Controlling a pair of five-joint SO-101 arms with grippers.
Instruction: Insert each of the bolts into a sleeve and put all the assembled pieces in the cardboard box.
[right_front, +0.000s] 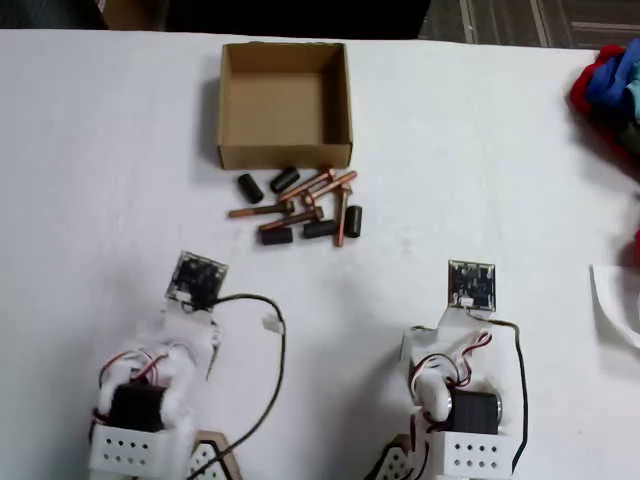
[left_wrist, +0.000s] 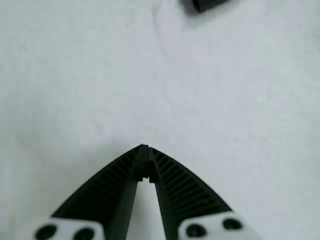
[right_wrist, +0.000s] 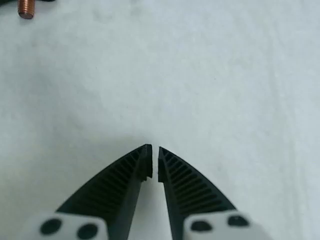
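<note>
1 open brown cardboard box (right_front: 285, 155) on the white desk (right_front: 100, 150). Approx. 5 copper-coloured metal bolts (right_front: 341, 215) & 5 short black cylindrical sleeves (right_front: 249, 187); pile overlaps, so counts aren't certain. 2 black-fingered end effectors: left end effector (left_wrist: 144, 150), right end effector (right_wrist: 155, 150).

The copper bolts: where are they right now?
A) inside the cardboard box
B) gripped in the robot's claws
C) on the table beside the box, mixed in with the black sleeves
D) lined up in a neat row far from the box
C: the copper bolts lie jumbled with the black sleeves on the white table, just outside the cardboard box.
</note>
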